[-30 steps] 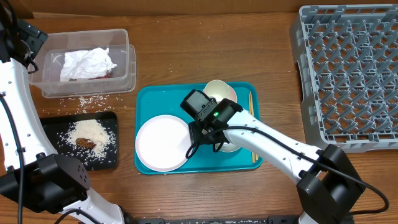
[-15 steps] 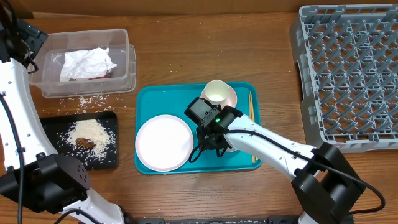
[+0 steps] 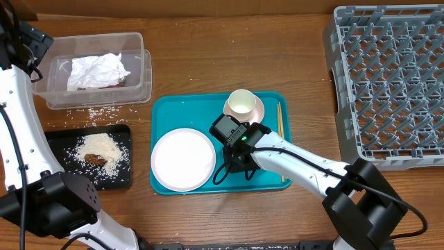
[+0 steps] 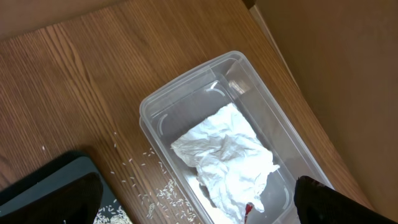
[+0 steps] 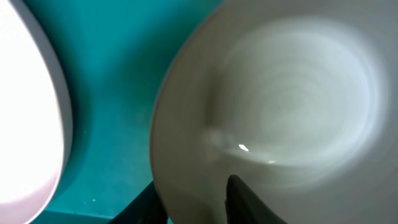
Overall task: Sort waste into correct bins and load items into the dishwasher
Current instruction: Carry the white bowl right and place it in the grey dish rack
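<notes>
The right gripper [image 5: 196,199] hangs low over a small white bowl [image 5: 292,112] on the teal tray [image 5: 118,74]. Its jaws are apart astride the rim, one finger inside, seemingly ready to pinch it for the dish rack [image 3: 388,76], well away.

On the serving tray [image 3: 187,111], the plate [image 3: 182,158] lies left, the cup [image 3: 241,105] behind, chopsticks [image 3: 280,132] right; the dish rack [image 3: 388,83] stands right of it.

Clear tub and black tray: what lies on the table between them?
Loose white rice grains lie scattered on the wooden table between the clear tub and the black tray; the overhead view shows it.
</notes>
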`<control>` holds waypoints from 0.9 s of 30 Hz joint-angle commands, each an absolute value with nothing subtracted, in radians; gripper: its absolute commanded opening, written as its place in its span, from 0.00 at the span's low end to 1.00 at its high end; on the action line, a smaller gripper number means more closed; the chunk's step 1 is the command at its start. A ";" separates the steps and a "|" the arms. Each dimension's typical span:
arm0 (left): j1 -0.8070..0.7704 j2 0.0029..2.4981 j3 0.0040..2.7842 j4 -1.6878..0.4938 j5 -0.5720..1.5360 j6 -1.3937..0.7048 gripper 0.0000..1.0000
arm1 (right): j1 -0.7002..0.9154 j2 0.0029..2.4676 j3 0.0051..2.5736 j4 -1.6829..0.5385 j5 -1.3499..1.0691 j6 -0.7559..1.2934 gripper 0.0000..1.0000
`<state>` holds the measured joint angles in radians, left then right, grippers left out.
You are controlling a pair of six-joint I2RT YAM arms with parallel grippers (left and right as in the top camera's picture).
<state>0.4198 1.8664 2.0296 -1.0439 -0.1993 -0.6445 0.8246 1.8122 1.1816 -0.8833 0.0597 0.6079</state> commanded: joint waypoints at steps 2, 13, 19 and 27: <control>0.425 1.872 2.033 -1.043 -0.213 -0.628 1.00 | 0.826 1.809 1.233 -0.912 0.058 0.615 0.22; 0.425 1.872 2.033 -1.043 -0.213 -0.628 1.00 | 0.815 1.807 1.442 -1.126 0.064 0.614 0.04; 0.425 1.872 2.033 -1.043 -0.213 -0.628 1.00 | 0.712 1.773 1.652 -1.304 0.206 0.575 0.04; 0.425 1.872 2.033 -1.043 -0.213 -0.628 1.00 | 0.324 1.690 1.927 -1.341 0.187 0.409 0.04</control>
